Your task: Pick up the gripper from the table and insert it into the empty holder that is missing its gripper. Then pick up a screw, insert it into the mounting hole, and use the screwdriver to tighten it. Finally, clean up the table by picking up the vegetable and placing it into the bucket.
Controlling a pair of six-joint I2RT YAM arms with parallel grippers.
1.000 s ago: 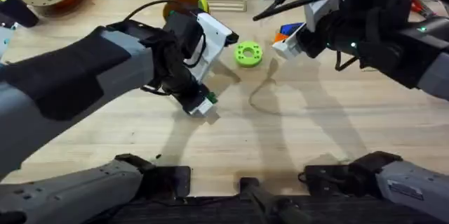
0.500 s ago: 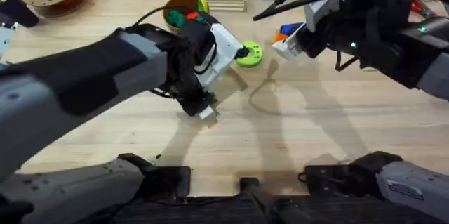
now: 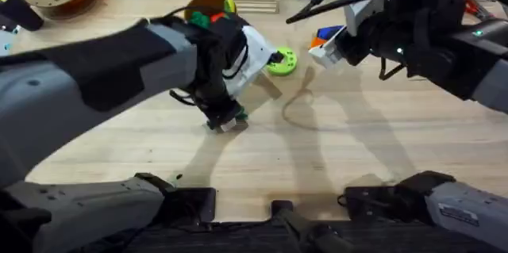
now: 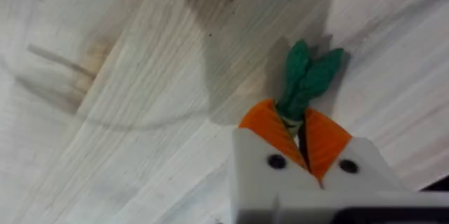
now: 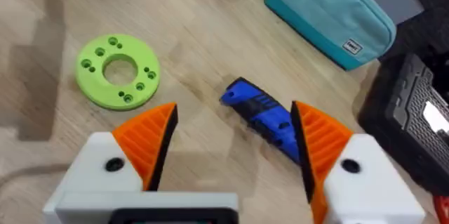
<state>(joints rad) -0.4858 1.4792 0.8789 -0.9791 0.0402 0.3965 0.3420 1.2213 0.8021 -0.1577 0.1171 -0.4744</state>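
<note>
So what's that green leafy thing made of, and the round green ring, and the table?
The green leafy vegetable looks like soft felt or fabric: matte, floppy leaf shapes pinched in the left gripper. The round green ring looks like hard matte plastic, with neat round holes, possibly printed. The table looks like pale wood, showing grain lines, with a smooth finish.

Left claw (image 4: 303, 140): pads pinch the vegetable (image 4: 306, 76); only leafy tips protrude, rest hidden between pads. Overhead: left arm covers most of the bucket (image 3: 208, 5) at upper centre. Screwdriver (image 5: 265, 119): far end hidden behind right claw's (image 5: 235, 143) pad. Teal pouch (image 5: 330, 15) cut off at frame top.
</note>
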